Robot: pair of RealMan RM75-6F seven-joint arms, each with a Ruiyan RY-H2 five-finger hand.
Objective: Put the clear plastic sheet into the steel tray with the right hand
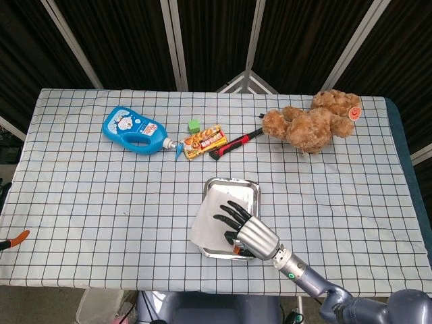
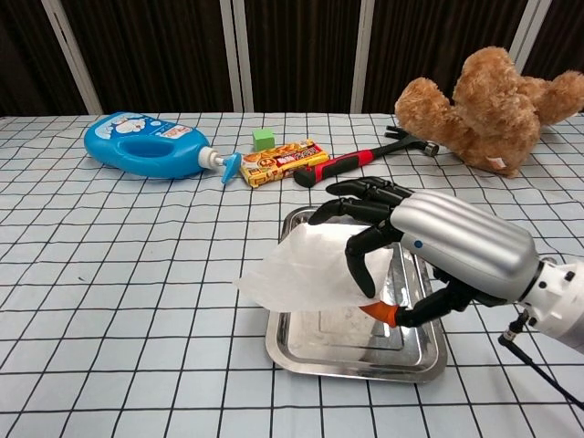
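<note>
The clear plastic sheet hangs tilted over the steel tray, its left edge reaching past the tray's left rim. My right hand is over the tray and pinches the sheet's right side between thumb and a finger, the other fingers spread above it. The tray sits near the table's front, slightly right of centre. My left hand shows only at the left edge of the head view.
At the back lie a blue bottle, a green cube, a snack packet, a red-handled hammer and a brown teddy bear. An orange-tipped finger of my left hand shows at the left table edge.
</note>
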